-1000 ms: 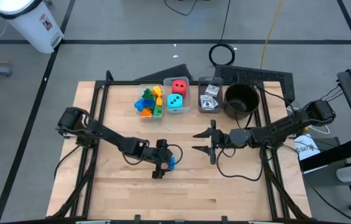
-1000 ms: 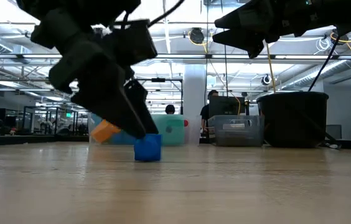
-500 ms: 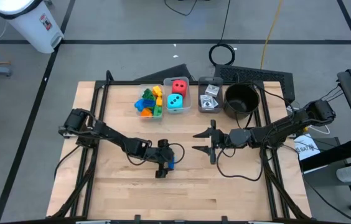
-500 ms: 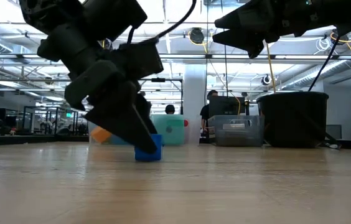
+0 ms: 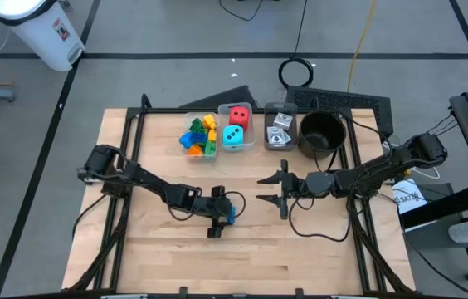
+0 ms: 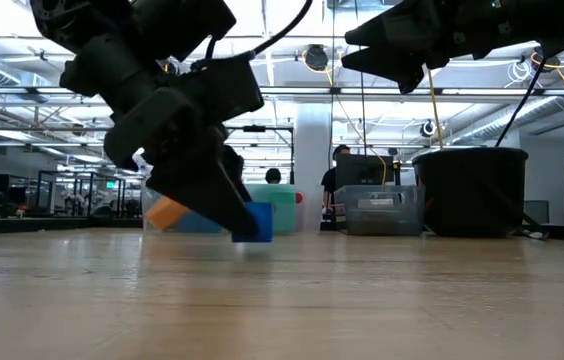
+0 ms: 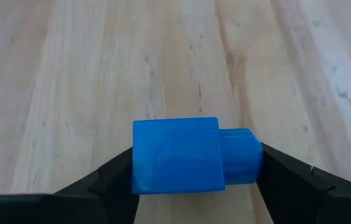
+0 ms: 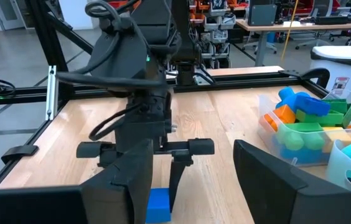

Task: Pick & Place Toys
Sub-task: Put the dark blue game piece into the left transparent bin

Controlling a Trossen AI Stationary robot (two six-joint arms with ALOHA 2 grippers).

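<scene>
From above, a pale wooden table [image 5: 242, 249] with a black frame stands on a grey floor crossed by dark lines, with a white bin [image 5: 39, 29] at the far left. The left gripper [image 5: 220, 218] sits near the table's middle, its fingers closed on a blue brick [image 5: 229, 216]. The right gripper [image 5: 272, 189] hangs just right of it, fingers parted and empty. Along the far edge stand a clear bin of bricks [image 5: 198, 134], one with a red die [image 5: 239, 115] and a teal die [image 5: 234, 135], one with cards [image 5: 279, 126], and a black pot [image 5: 321, 133].

At table height, the blue brick [image 6: 257, 222] is pinched in the left gripper [image 6: 237, 215], just clear of the wood. Behind lies a big workshop hall with ceiling lights, a white pillar [image 6: 313, 150] and a person [image 6: 341, 160] at a screen.

The left wrist camera shows the brick [image 7: 191, 155] between both dark fingers [image 7: 107, 180], over light wood grain.

The right wrist camera shows its own fingers [image 8: 266, 180] apart, the left arm [image 8: 144, 93] beyond, and desks farther back.
</scene>
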